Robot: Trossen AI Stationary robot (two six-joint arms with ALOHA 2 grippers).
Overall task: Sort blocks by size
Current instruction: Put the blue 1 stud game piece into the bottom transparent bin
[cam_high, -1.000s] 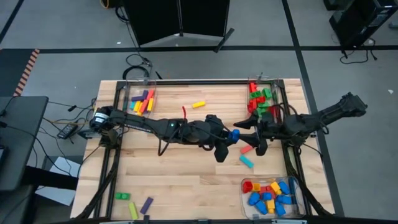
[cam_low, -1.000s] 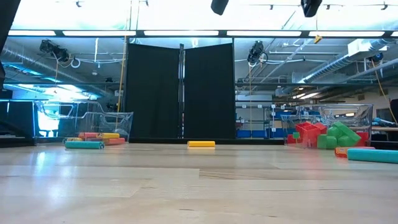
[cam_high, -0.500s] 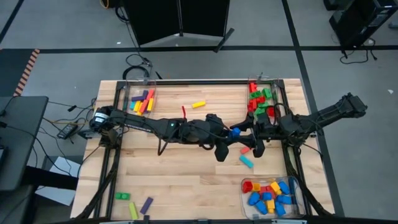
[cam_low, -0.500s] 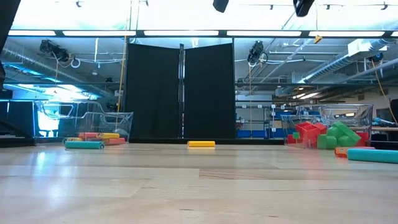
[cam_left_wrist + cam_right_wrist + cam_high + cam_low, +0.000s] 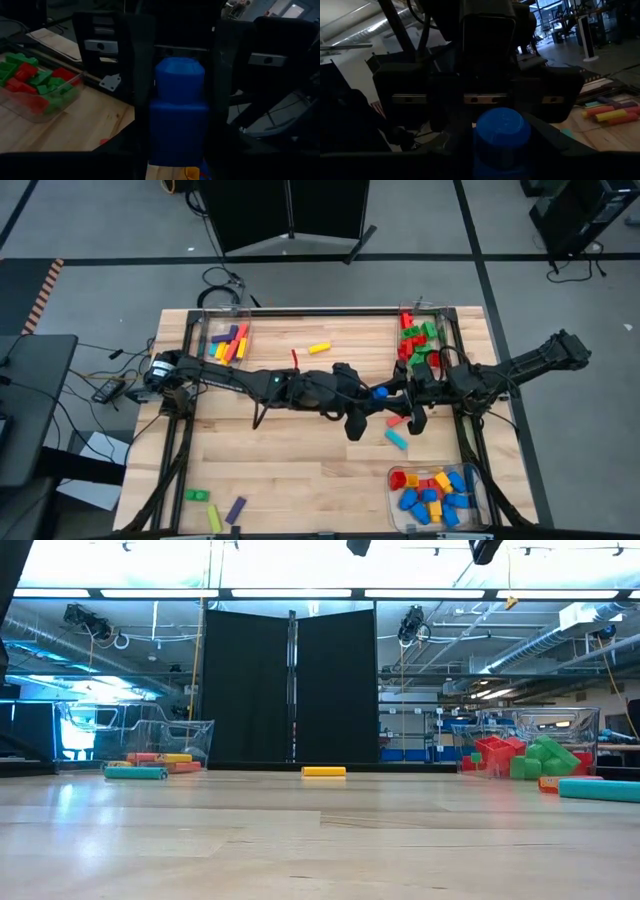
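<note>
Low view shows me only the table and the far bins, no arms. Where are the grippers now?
Observer: Both meet above mid-table. The left gripper holds a blue block, and the right gripper faces it closely.
Operator: Is any bin nearer to my camera's side?
Observer: Yes, a clear bin at the near right corner. It holds short blocks in blue, red and yellow.

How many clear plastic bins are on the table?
3. One bin sits at the far left corner with long bars, one at the far right corner with red and green bricks, one at the near right corner with mostly blue stubs. None seems hidden.
</note>
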